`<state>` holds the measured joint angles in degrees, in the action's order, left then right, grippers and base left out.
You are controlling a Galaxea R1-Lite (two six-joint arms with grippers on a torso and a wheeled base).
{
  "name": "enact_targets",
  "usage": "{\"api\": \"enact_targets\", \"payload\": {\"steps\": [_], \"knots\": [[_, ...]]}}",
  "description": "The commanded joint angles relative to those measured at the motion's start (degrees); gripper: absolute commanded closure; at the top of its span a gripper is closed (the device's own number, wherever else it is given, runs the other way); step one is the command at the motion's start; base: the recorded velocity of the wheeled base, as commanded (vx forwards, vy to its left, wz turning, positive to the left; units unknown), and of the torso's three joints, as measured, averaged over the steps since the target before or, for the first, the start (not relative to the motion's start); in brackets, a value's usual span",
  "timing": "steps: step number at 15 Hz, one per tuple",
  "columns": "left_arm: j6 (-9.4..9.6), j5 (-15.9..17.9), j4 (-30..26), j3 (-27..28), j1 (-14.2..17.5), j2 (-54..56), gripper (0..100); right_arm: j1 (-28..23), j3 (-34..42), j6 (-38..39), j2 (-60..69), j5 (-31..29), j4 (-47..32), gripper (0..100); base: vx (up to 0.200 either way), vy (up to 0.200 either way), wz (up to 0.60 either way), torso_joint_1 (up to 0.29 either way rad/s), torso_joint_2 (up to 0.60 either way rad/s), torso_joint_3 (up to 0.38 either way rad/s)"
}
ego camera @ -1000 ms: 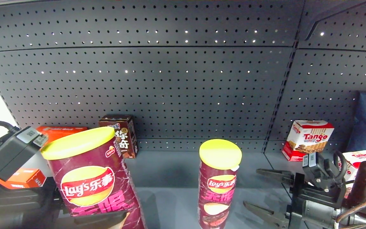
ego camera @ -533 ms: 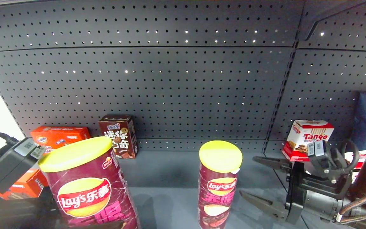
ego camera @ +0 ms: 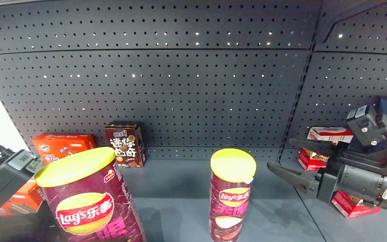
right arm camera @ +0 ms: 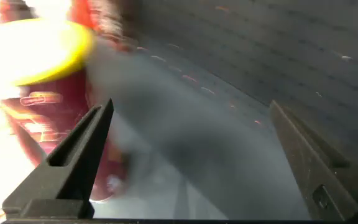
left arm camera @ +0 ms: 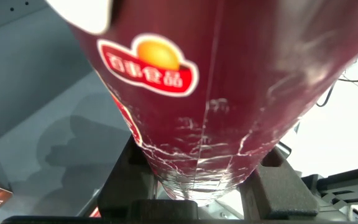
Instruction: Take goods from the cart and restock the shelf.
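Observation:
A maroon chip can (ego camera: 87,201) with a yellow lid is held upright and slightly tilted at the front left of the shelf (ego camera: 180,178). In the left wrist view my left gripper (left arm camera: 197,196) is shut on the lower part of the can (left arm camera: 229,93). A second, matching can (ego camera: 230,198) stands on the shelf at the middle. To its right my right gripper (ego camera: 282,154) hangs open and holds nothing, a short way off the can. The right wrist view shows that gripper (right arm camera: 194,174) open, with the standing can (right arm camera: 42,93) blurred to one side.
A brown snack box (ego camera: 125,144) and an orange box (ego camera: 62,144) stand at the back left, with another orange box (ego camera: 22,201) nearer. Beyond the shelf divider (ego camera: 294,107) sit a red and white wafer box (ego camera: 329,134) and a red box (ego camera: 351,205). A pegboard wall closes the back.
The left gripper's can has sunk a little and shifted left. The right gripper has risen, still open. The standing can has not moved.

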<state>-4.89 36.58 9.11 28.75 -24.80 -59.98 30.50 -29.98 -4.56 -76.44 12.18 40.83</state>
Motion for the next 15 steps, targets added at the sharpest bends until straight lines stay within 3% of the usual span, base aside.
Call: {"api": "enact_targets", "payload": {"steps": [1, 3, 4, 7, 9, 15], "knots": [[-0.03, -0.02, -0.05, -0.09, 0.01, 0.39, 100, 1.23, -2.45, -0.01, 4.89, -3.74, -3.65, 0, 0.000, 0.000, 0.00, 0.000, 0.00, 0.000], [-0.03, 0.07, -0.05, -0.71, 0.01, 0.65, 100, 6.33, -2.02, 0.08, 6.65, -10.42, -9.19, 0, 0.000, 0.000, 0.00, 0.000, 0.00, 0.000], [-0.03, 0.07, -0.05, -0.71, 0.01, 0.65, 100, 6.33, -2.02, 0.08, 6.65, -10.42, -9.19, 0, 0.000, 0.000, 0.00, 0.000, 0.00, 0.000], [-0.03, 0.07, -0.05, -0.80, 0.01, 0.65, 100, 10.90, -2.89, 0.08, 4.98, -19.03, -19.73, 0, 0.000, 0.000, 0.00, 0.000, 0.00, 0.000], [-0.03, 0.07, 0.03, -0.71, -0.08, 0.65, 100, 11.95, -1.14, 0.16, 3.93, -19.91, -23.16, 0, 0.000, 0.000, 0.00, 0.000, 0.00, 0.000], [-0.03, -0.02, -0.05, -0.71, 0.01, 0.65, 100, 11.77, -1.14, 2.19, -3.11, -20.26, -21.84, 0, 0.000, 0.000, 0.00, 0.000, 0.00, 0.000]]}}
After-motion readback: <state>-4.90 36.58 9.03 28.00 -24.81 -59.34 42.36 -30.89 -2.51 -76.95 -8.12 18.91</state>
